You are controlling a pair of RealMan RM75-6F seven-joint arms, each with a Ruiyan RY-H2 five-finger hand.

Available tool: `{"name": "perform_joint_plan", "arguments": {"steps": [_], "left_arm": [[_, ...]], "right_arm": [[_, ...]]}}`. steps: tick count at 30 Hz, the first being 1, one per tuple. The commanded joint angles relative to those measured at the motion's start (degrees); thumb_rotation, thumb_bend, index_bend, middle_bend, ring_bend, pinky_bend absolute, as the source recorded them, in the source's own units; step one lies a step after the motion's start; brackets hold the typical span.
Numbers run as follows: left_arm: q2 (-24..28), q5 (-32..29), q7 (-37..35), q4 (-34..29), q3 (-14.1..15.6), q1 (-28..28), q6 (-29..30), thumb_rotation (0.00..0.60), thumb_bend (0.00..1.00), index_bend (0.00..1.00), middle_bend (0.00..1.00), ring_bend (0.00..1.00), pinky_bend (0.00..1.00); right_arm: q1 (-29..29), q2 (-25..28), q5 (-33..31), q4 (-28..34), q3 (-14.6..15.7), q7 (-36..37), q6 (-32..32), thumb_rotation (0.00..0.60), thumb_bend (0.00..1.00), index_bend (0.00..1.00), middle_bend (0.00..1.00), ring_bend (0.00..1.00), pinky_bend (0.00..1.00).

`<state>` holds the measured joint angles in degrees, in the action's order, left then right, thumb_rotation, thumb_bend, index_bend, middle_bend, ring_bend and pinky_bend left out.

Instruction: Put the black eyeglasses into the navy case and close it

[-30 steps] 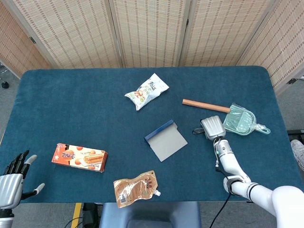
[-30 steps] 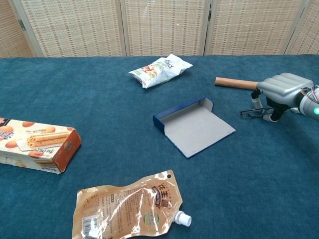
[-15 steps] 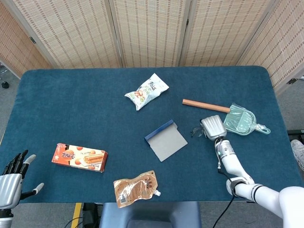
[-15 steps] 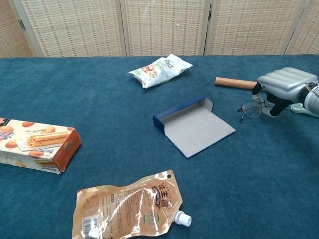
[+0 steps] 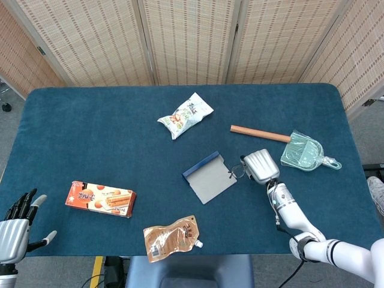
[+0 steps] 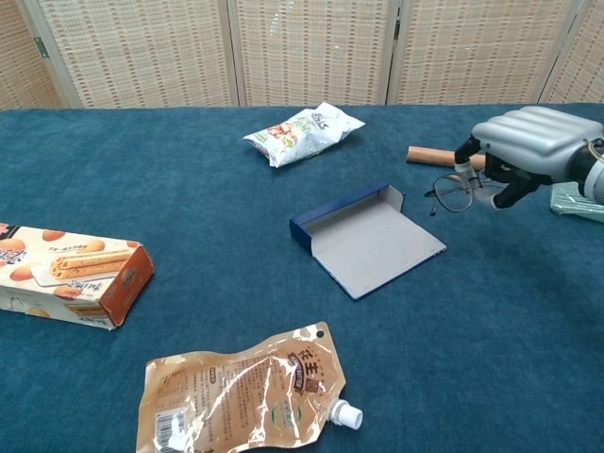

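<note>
Black eyeglasses point(image 6: 455, 192) hang from my right hand point(image 6: 525, 143), pinched at one end so the lenses dangle clear of the cloth, just beside the navy case point(image 6: 366, 239). That case lies flapped open on the blue table point(image 5: 90, 132), grey lining up, ready to receive them. I judge the next move wants a gentle lowering inside. My left hand point(image 5: 17, 231) idles at the near corner, fingers spread, holding nothing.

You are holding the eyeglasses point(image 6: 455, 192) in your right robot hand point(image 6: 525, 151), hovering just right of the open case point(image 6: 366, 238) lying mid-desk point(image 5: 90, 132).
</note>
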<state>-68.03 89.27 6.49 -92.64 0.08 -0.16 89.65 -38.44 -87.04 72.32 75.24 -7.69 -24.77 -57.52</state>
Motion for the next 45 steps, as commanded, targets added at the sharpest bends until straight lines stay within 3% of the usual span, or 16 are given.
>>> {"name": "perform_joint_plan", "arguments": {"steps": [1,11,18,23,33,38,45], "left_arm": [[0.1,0.13,0.08,-0.16,0.02,0.05,0.16,0.6,0.19,0.17,0.06,0.04,0.18],[0.41,-0.56,-0.77,0.4,0.13,0.9,0.84,0.6,0.19,0.17,0.06,0.04,0.18],[0.25,-1.08,-1.61,1.22,0.16,1.33,0.95,0.6,0.19,0.18,0.06,0.04,0.18],[0.1,-0.92,-1.81,1.41,0.13,1.35,1.0,0.6,0.19,0.18,0.06,0.04,0.18],[0.14,-0.74,-1.68,1.36,-0.04,1.07,0.7,0.6,0.19,0.18,0.06,0.04,0.18],[0.04,-0.67,-1.68,1.4,0.09,1.02,0.43,0.6,0.19,0.18,0.06,0.04,0.18],[-0.22,-1.1,-2.37,2.04,0.13,1.32,0.45,0.6,0.19,0.18,0.06,0.04,0.18]], "right_arm": [[-1.39,-1.28,0.55,2.03,0.05,-1.84,0.82,0.6,0.46,0.57,1.0,1.0,1.0],[-6.08,-9.49,-3.36,-1.9,-1.45,-8.02,5.09,0.6,0.45,0.57,1.0,1.0,1.0],[-7.52,-11.92,-3.96,-3.83,-1.74,-9.7,5.18,0.6,0.41,0.56,1.0,1.0,1.0],[-7.6,-12.09,-3.9,-4.09,-1.45,-9.87,4.77,0.6,0.4,0.44,1.0,1.0,1.0],[-7.07,-10.8,-2.28,-2.01,-1.29,-8.32,2.55,0.6,0.38,0.07,1.0,1.0,1.0],[-7.11,-10.44,-1.69,-0.65,-0.6,-9.76,2.21,0.6,0.31,0.0,0.99,1.0,1.0],[-7.64,-12.09,-4.54,-2.09,-1.47,-11.99,2.84,0.6,0.26,0.0,0.99,1.0,1.0]]}}
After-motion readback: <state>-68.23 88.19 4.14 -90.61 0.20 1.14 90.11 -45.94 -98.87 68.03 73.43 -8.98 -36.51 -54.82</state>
